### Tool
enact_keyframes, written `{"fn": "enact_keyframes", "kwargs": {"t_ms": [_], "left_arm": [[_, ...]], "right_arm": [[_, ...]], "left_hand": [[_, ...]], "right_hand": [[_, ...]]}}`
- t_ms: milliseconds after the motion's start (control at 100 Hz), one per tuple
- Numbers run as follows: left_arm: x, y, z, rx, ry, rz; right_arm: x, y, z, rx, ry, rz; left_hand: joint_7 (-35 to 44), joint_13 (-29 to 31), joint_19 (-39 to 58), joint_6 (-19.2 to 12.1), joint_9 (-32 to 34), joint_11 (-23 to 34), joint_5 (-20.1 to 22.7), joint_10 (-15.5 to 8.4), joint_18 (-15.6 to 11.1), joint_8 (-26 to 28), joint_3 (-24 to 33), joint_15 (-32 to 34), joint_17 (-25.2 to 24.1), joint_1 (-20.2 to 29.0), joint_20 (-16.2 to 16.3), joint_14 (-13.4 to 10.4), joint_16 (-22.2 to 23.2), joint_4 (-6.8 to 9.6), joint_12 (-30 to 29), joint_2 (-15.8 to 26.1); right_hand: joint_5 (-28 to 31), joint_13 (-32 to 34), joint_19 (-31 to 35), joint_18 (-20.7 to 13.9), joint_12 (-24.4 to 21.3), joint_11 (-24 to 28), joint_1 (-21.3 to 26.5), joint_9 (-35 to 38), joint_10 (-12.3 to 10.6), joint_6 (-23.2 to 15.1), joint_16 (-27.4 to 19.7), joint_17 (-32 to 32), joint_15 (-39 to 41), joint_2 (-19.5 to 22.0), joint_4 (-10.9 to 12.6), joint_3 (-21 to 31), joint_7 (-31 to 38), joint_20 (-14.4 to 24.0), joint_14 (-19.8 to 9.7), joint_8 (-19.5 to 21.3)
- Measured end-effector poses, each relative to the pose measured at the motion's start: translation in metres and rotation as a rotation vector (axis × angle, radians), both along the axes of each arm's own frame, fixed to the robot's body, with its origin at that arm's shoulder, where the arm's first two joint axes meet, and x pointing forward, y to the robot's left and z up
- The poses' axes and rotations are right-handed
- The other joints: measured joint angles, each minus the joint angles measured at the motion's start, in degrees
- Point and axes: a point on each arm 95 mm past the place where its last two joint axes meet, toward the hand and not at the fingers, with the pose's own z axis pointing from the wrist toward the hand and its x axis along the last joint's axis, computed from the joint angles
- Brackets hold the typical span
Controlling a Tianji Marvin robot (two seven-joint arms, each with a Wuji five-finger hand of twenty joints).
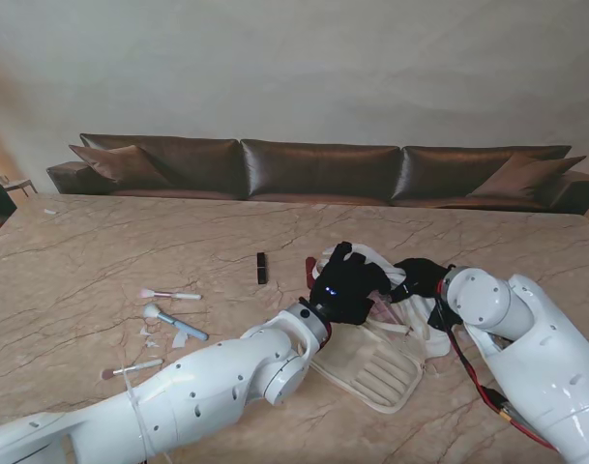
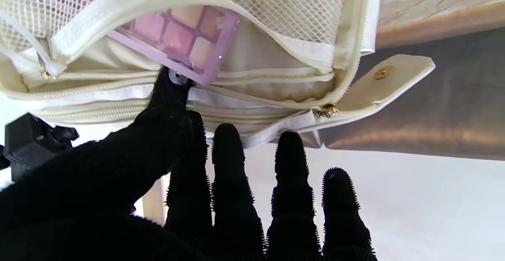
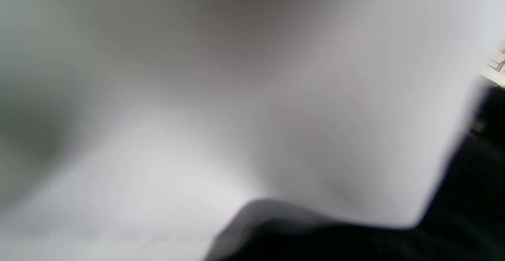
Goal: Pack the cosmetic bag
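Left wrist view: palette (image 2: 181, 36) half inside bag (image 2: 276, 91).

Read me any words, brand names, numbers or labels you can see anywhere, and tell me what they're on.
None can be read.
Cream cosmetics bag: no print shows; its gold snap is plain.
Purple eyeshadow palette: colour pans only, no lettering.
Small black stick and makeup brushes on the table: too small to tell.
Right wrist view: fully blurred.

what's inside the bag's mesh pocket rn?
A purple eyeshadow palette, partly in the cosmetics bag, left robot hand thumb at its edge. Mesh hides the rest.
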Motion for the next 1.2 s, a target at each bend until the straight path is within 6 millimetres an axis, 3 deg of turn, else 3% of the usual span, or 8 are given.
{"fn": "enact_keyframes", "kwargs": {"t_ms": [290, 340, 560, 600, 750, 960, 1060, 1200], "left_arm": [[0.013, 0.044, 0.006, 0.015, 0.027, 0.089], [0.016, 0.052, 0.004, 0.03, 0.037, 0.105], [0.032, 0.089, -0.002, 0.056, 0.08, 0.187], [0.034, 0.094, -0.004, 0.062, 0.093, 0.196], [0.047, 0.112, -0.018, 0.083, 0.164, 0.229], [0.071, 0.134, -0.03, 0.137, 0.271, 0.309], [0.08, 0.141, -0.029, 0.123, 0.291, 0.388], [0.09, 0.147, -0.031, 0.115, 0.316, 0.493]], "right_arm": [[-0.009, -0.009, -0.002, 0.151, 0.078, -0.081], [-0.01, -0.011, -0.002, 0.161, 0.087, -0.09], [-0.016, -0.021, 0.0, 0.188, 0.105, -0.108], [-0.018, -0.023, -0.001, 0.188, 0.109, -0.11], [-0.021, -0.026, 0.0, 0.18, 0.112, -0.111], [-0.025, -0.029, 0.001, 0.16, 0.116, -0.115], [-0.026, -0.031, 0.002, 0.151, 0.117, -0.115], [-0.027, -0.032, 0.002, 0.145, 0.116, -0.114]], "left_hand": [[-0.1, -0.6, 0.8, 0.4, -1.9, -3.1, 0.0, 0.2, 0.4, 0.0, -1.5, -4.0, 0.0, 0.5, -1.1, -0.7, -2.1, 0.01, -1.9, 0.7], [-0.1, -0.6, 0.9, 0.4, -1.9, -3.7, 0.0, 2.4, 0.4, 0.0, -1.6, -4.0, 0.0, 0.5, -1.3, -0.7, -2.2, 0.01, -2.6, 0.7], [-0.3, -0.6, 3.8, 0.5, -1.9, -3.8, 0.0, 3.1, 0.5, 0.0, -1.5, -4.0, 0.0, 0.2, -1.5, -0.7, -2.3, 0.01, -2.6, 0.7], [-0.6, -0.6, 5.0, 0.7, -1.9, -3.9, 0.0, 3.1, 0.6, 0.0, -0.7, -4.0, 0.0, -0.8, -1.4, -0.7, -2.4, 1.28, -2.6, 0.6], [-2.4, 2.6, 6.7, 2.9, -2.6, -4.8, -4.2, 3.1, 1.1, 0.7, 2.2, -5.1, 2.9, -4.1, -1.3, -1.4, -3.0, 5.9, -2.7, 0.6], [-11.3, 3.3, 6.8, 5.9, -9.8, -7.3, -10.8, 4.4, 0.9, -1.7, 1.9, -7.8, 4.1, 0.0, -1.3, -1.8, -5.2, 5.95, -6.5, 3.6], [-11.8, 3.3, 10.0, 10.9, -9.8, -7.3, -10.8, 6.2, 0.7, -2.2, 1.4, -7.6, 7.5, -7.2, -1.0, -1.5, -5.2, 5.99, -6.7, 3.6], [-11.8, 7.5, 17.9, 14.7, -9.6, -6.8, -10.8, 9.6, 0.9, -2.2, -0.8, -4.1, 13.9, -12.7, 3.6, 0.0, -3.2, 7.15, -6.0, 4.3]], "right_hand": [[0.8, 0.0, 0.0, 1.9, -0.3, -0.1, -0.1, 0.1, 1.5, 0.4, 0.4, -1.6, 0.0, 0.0, 0.8, 1.0, -0.8, 0.2, 1.3, 0.9], [0.8, -0.2, 0.0, 2.2, -0.4, -0.2, 0.0, 0.1, 1.7, 0.4, 0.4, -2.0, 0.0, 0.0, 1.0, 1.0, -1.0, 0.2, 1.5, 1.8], [0.9, -0.3, 0.0, 2.4, -0.6, -1.0, 0.0, 0.1, 1.7, -0.1, 0.3, -3.0, -1.6, 0.0, 1.1, 1.0, -1.6, 0.9, 1.7, 3.9], [0.9, -0.3, 0.0, 2.5, -0.9, -1.0, 0.0, 0.1, 1.7, -0.1, 0.0, -3.0, -2.1, 0.0, 1.1, 1.0, -1.6, 0.9, 1.7, 3.9], [0.9, -0.3, 0.0, 2.5, -1.0, -1.1, 0.0, 0.6, 1.8, -0.4, -0.6, -3.0, -2.5, 0.0, 1.1, 1.0, -1.6, 1.0, 1.7, 5.0], [0.9, -0.3, 0.0, 2.5, -1.0, -1.1, 0.0, 0.6, 1.8, -0.4, -0.8, -2.5, -2.5, 0.0, 1.1, 1.0, -1.6, 1.0, 1.7, 5.2], [0.9, -0.3, 0.0, 2.5, -1.0, -1.1, 0.0, 0.6, 1.8, -0.4, -0.8, -2.4, -2.5, 0.0, 1.1, 1.0, -1.6, 1.0, 1.7, 5.2], [0.9, -0.3, 0.0, 2.5, -1.0, -1.1, 0.0, 0.6, 1.8, -0.4, -0.8, -2.4, -2.5, 0.0, 1.1, 1.0, -1.6, 1.0, 1.7, 5.2]]}}
